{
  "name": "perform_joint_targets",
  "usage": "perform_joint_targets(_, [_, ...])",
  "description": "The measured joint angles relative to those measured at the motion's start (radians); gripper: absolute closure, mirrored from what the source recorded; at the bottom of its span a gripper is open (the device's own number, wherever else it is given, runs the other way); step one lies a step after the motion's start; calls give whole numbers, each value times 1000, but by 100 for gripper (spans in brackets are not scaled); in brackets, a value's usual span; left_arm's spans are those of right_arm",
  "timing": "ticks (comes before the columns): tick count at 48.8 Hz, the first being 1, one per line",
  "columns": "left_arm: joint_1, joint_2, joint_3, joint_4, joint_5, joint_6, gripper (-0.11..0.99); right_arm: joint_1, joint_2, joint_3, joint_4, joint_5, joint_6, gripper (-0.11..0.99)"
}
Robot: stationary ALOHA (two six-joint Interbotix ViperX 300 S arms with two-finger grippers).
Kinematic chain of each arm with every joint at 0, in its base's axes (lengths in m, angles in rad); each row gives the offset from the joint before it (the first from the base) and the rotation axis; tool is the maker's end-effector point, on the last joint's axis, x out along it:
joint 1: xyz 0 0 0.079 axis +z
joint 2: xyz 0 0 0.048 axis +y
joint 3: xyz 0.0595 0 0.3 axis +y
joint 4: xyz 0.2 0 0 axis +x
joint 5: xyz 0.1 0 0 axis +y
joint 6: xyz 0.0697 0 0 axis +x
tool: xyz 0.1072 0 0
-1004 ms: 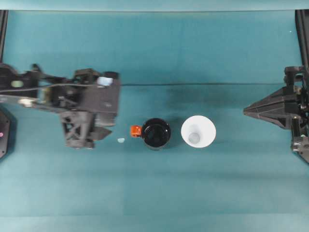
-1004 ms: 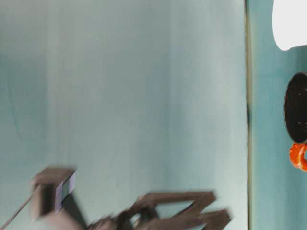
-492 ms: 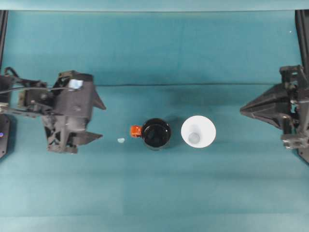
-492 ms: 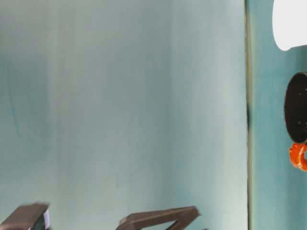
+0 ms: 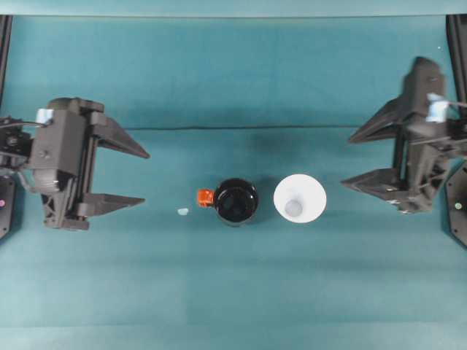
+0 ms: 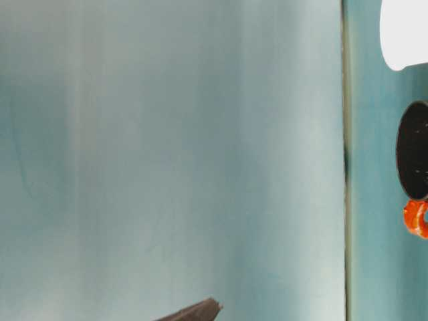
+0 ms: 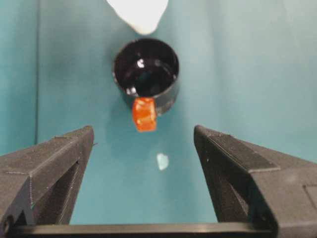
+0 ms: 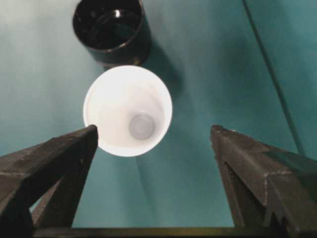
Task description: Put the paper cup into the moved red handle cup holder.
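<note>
White paper cup [image 5: 300, 198] stands upright mid-tabletop just right of the red handle cup holder [image 5: 236, 201], untouched; right gripper [image 5: 354, 159] and left gripper [image 5: 143, 177] both spread wide, empty; right should straddle the rim squarely, squeeze lightly, avoid crushing.

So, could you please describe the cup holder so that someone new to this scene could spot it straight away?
Look at the middle of the teal table, where two round things stand side by side. The cup holder is the glossy black one, beside the white paper cup on the side nearer the left claw. Its small orange-red handle sets it apart.
</note>
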Motion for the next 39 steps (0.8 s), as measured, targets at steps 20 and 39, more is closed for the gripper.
perform_joint_targets(20, [0, -17, 17, 0, 0, -3, -2, -11, 293, -183, 2, 236, 44, -6])
perform_joint_targets(39, [0, -17, 29, 0, -2, -5, -2, -17, 531, -288, 0, 252, 48, -6])
